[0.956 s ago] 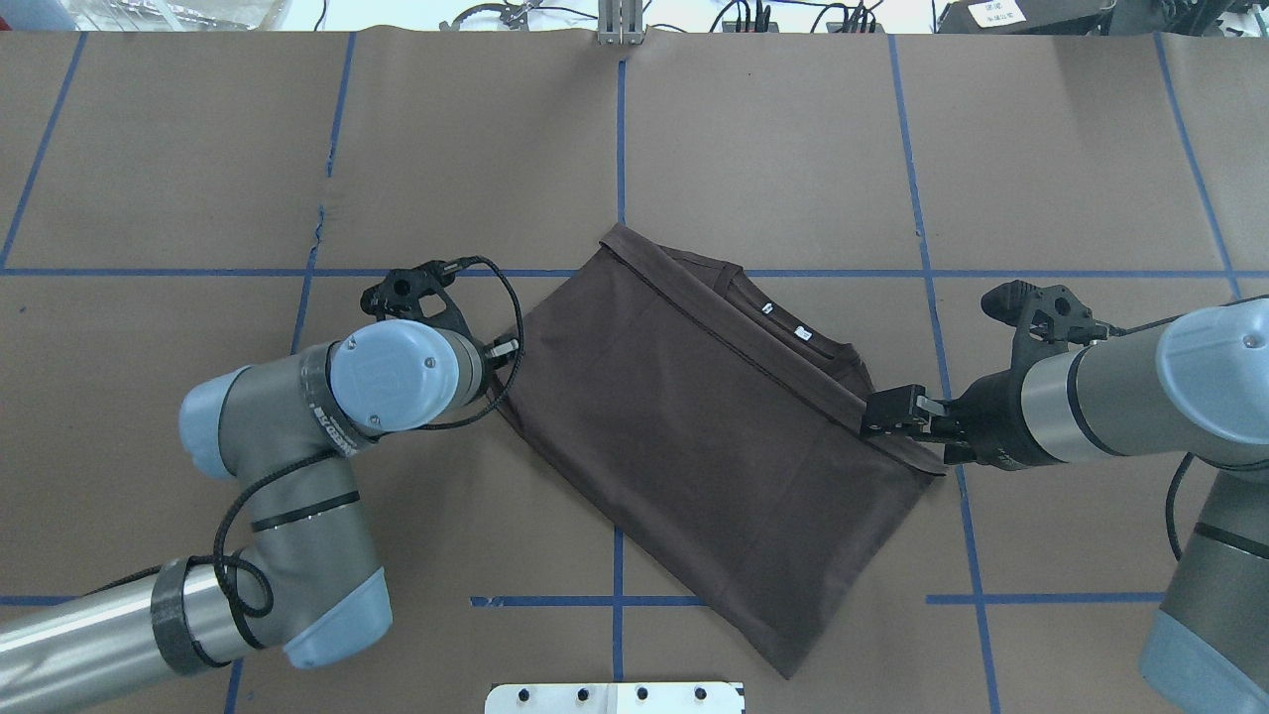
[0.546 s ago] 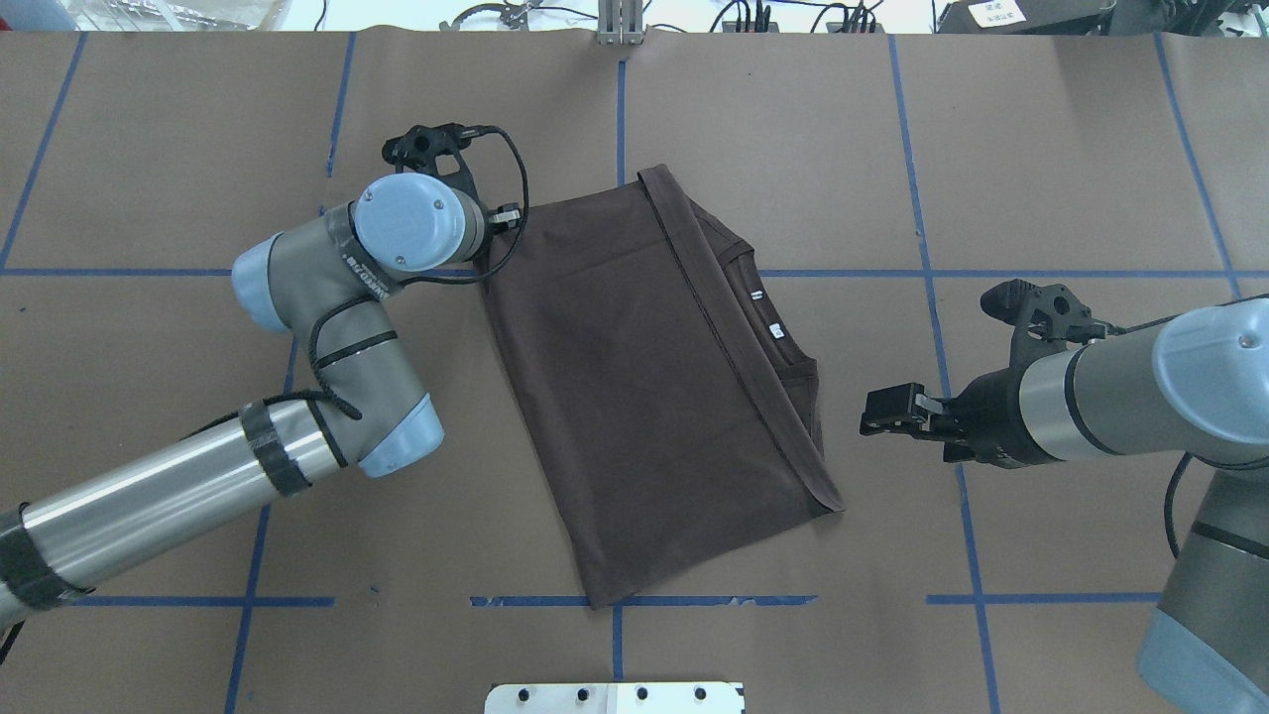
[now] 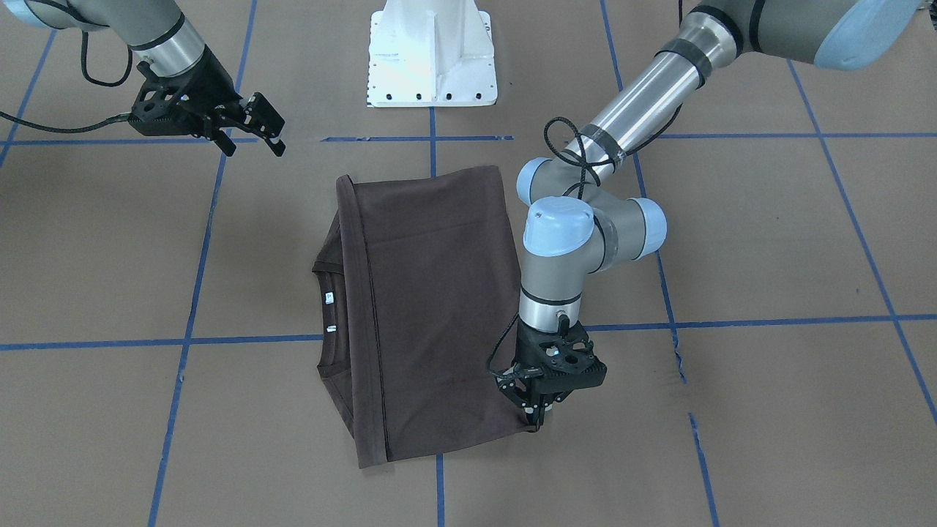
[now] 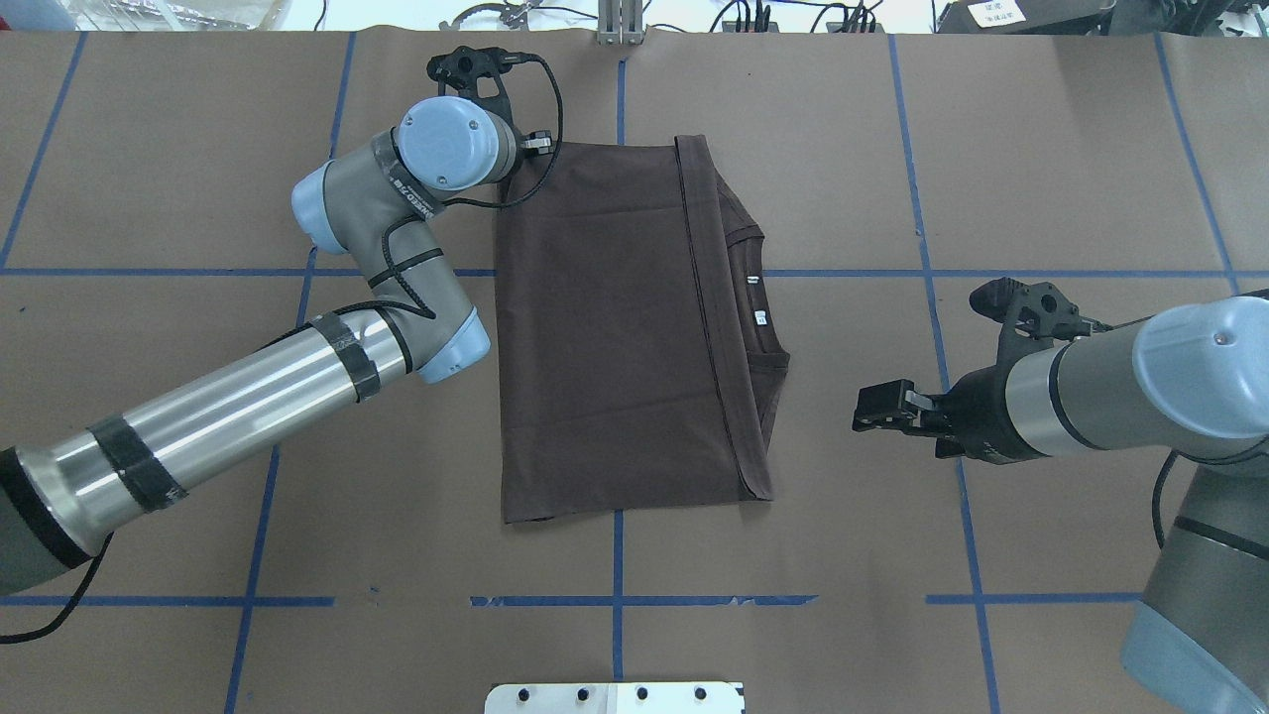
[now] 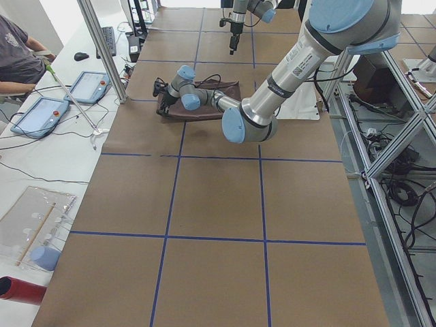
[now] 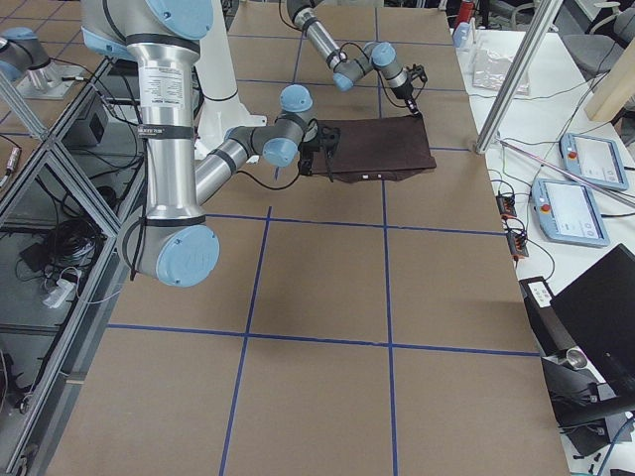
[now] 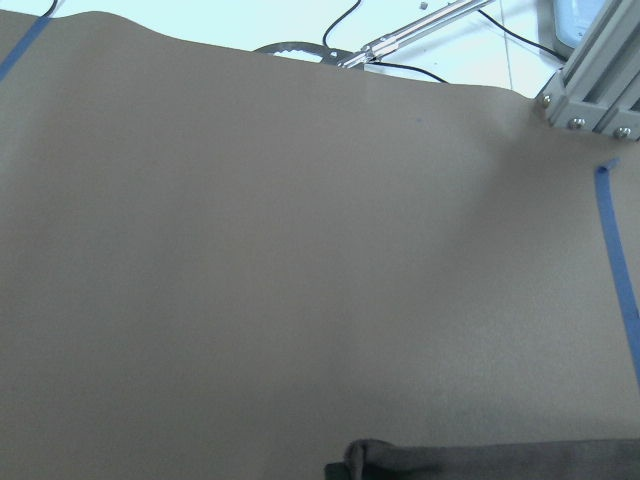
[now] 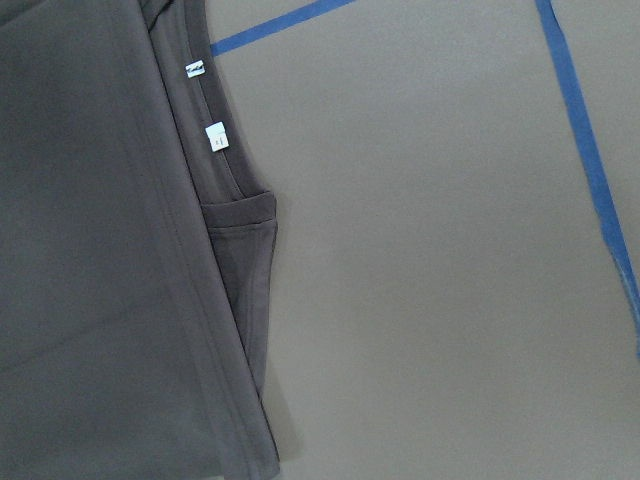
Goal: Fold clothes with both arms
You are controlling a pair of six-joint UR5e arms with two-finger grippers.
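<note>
Left claw [image 3: 540, 419] is pinched narrow on a corner of the T-shirt [image 3: 432, 307]. Its fingertips meet on the cloth at the T-shirt's far corner on the robot's left, and the wrist above is clearly tilted. That arm's own camera catches only a small bunched bit of the dark edge at the bottom of its view, with bare brown paper beyond it. Right claw [image 3: 258, 126] has its fingers spread wide with nothing between them. It sits off the T-shirt's collar side, nearer the robot-ward corner, and is clear of the cloth.

The T-shirt lies folded flat as a rough rectangle on the table [image 3: 768, 241]. A top layer with a stitched hem along its edge covers most of it. The ribbed collar [image 8: 232, 172] and two small white neck tags [image 8: 215, 137] show in the strip left uncovered on the side toward the right claw. Blue tape lines [image 3: 732, 320] cross the paper, and one of them runs under the T-shirt. A white pedestal base [image 3: 432, 58] stands on the robot's side of the T-shirt, well apart from it.
</note>
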